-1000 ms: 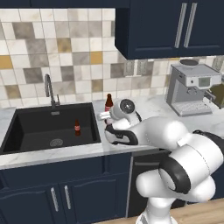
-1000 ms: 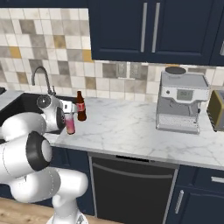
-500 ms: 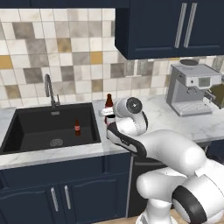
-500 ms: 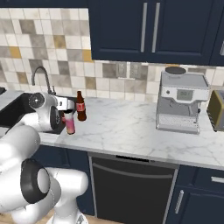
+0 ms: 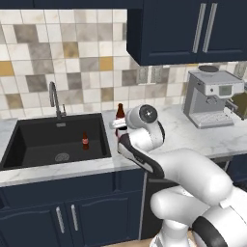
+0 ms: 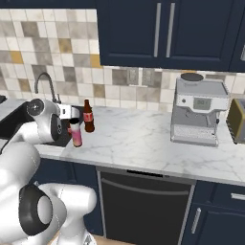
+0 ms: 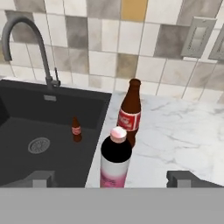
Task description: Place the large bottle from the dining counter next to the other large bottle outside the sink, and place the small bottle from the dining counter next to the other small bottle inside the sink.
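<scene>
The dark bottle with a pink label and pink cap (image 7: 115, 162) stands upright on the white marble counter (image 7: 175, 135), just right of the black sink (image 7: 39, 131), just beside the brown red-labelled bottle (image 7: 130, 111); the gripper (image 7: 111, 178) has its jaws spread wide but still short of it, not touching. A small brown bottle (image 7: 76, 129) stands inside the sink.

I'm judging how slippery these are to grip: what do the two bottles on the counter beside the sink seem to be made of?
The brown bottle with the red label looks like glossy dark glass, judging by its sheen. The dark bottle with the pink label and pink cap looks smooth; glass or plastic, I cannot tell.
</scene>
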